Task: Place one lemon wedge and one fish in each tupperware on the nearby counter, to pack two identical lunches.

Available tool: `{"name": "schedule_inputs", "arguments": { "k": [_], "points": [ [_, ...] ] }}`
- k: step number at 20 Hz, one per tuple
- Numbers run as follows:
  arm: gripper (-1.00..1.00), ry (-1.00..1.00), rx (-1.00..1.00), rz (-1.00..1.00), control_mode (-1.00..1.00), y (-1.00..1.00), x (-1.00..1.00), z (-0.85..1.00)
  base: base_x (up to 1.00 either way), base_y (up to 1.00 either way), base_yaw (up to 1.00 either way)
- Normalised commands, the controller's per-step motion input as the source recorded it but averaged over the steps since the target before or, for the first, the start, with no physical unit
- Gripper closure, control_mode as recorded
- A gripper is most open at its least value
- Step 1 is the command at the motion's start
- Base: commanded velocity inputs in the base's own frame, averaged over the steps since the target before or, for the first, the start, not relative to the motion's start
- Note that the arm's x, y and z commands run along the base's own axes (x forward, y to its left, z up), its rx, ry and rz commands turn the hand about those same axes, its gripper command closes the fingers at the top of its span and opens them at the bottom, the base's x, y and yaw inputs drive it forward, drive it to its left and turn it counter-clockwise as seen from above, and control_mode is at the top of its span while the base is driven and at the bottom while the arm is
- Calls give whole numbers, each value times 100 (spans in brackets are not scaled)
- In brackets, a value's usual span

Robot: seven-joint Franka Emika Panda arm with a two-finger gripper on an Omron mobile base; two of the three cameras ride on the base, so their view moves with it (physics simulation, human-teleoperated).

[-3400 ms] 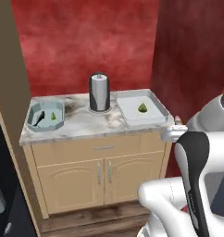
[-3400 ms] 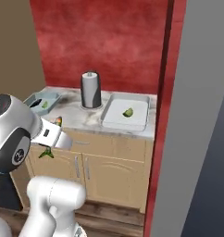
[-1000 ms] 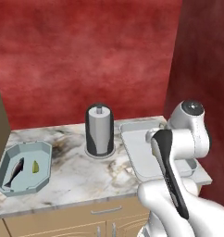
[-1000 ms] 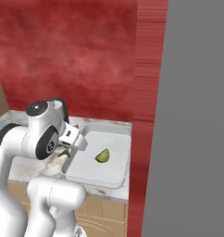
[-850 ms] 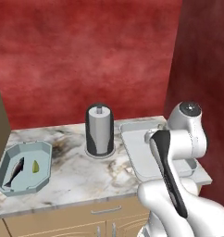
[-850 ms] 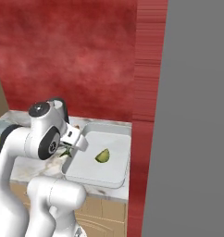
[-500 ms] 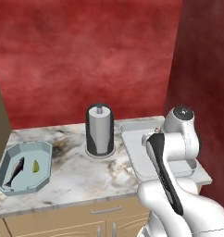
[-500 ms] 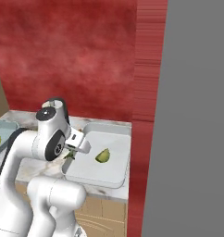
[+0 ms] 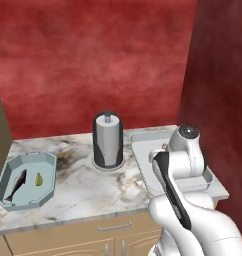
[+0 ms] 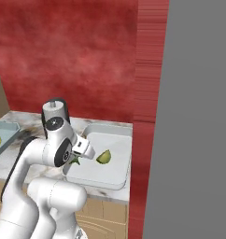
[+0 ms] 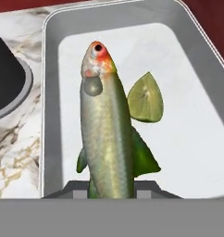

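Fish (image 11: 107,134) hangs head-forward from the gripper (image 11: 113,190), whose jaws are clamped on its tail end, right over the white rectangular tray (image 11: 197,139). 1 lemon wedge (image 11: 145,98) already lies on the tray floor, just beside the fish's body as the hand view shows it; whether the two touch cannot be told, since the fish looks to be held above the floor. In the right base view the same wedge (image 10: 103,157) sits near the tray's middle, with the arm's hand low over the tray's near left part.

Farther left on the marbled counter (image 9: 88,187), beyond the dark paper-towel holder (image 9: 108,140), the pale blue octagonal tray (image 9: 8,197) holds a second fish (image 9: 15,185) and a second wedge (image 9: 38,179), lying side by side and slightly apart.

By my reading, 1 lunch is packed and the other lacks only this fish. What is left is to lower it inside the white tray's walls, release it, and lift clear without dragging the wedge.
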Motion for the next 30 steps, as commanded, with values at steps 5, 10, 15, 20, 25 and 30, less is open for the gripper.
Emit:
{"name": "schedule_inputs", "arguments": {
  "k": [5,10,15,20,25,30],
  "points": [
    [100,0,0,0,-100,0,30,-38,0,0,0],
    [100,0,0,0,-100,0,33,-34,0,0,0],
    [100,1,0,0,-100,0,24,-54,0,0,0],
    [100,0,0,0,-100,0,5,-75,0,0,0],
    [100,0,0,0,-100,0,1,-74,0,0,0],
    [100,0,0,0,-100,0,0,-64,0,0,0]
  ]
}}
